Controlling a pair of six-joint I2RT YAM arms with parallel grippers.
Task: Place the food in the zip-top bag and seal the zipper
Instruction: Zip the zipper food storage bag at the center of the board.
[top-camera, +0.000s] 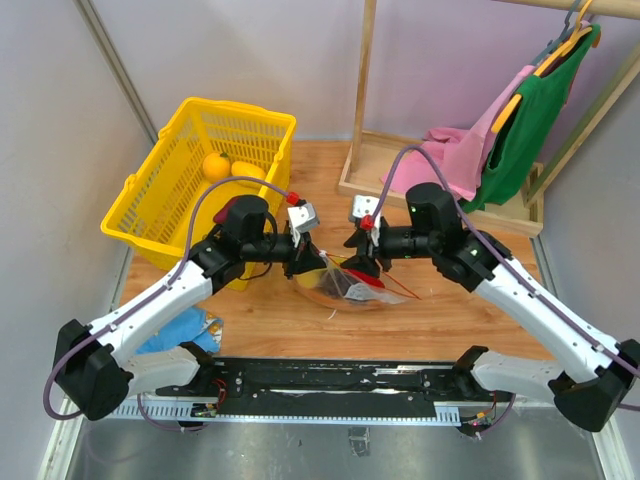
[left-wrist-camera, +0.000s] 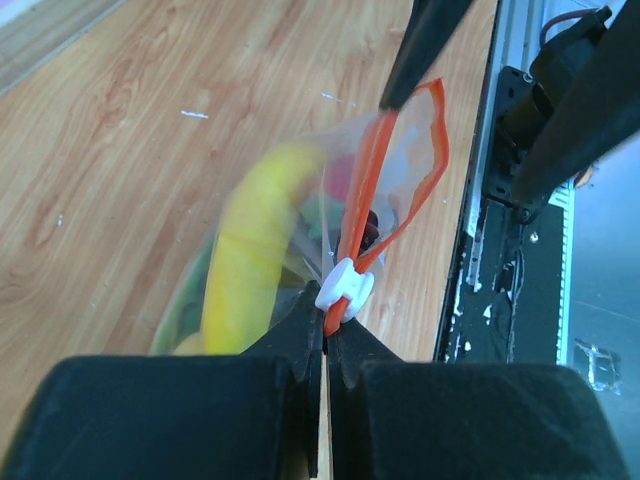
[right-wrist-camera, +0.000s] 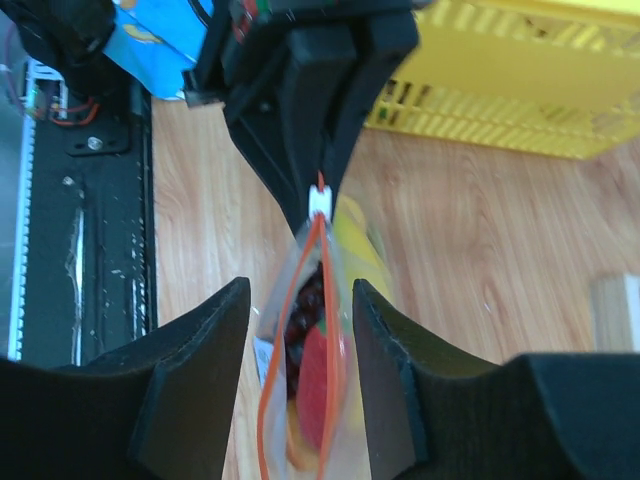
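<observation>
Left gripper (left-wrist-camera: 325, 328) pinching corner of zip-top bag (top-camera: 352, 284) beside slider (left-wrist-camera: 345, 287). Right gripper (right-wrist-camera: 300, 305) half-wide, straddling bag's mouth, gripping nothing. Banana (left-wrist-camera: 255, 250), red pieces (right-wrist-camera: 315, 370) lying inside bag; zipper (left-wrist-camera: 366, 190) gaping, sealing pending. Beyond bag, round fruits (top-camera: 218, 165) waiting in yellow basket (top-camera: 150, 215).

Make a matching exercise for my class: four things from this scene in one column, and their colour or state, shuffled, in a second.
Column A
1. left gripper
2. right gripper
3. basket
4. slider

Column B
a. white
b. open, a jaw either side of the zip-top bag
c. yellow
d. shut on that bag's corner

Pairs: 1-d, 2-b, 3-c, 4-a
</observation>
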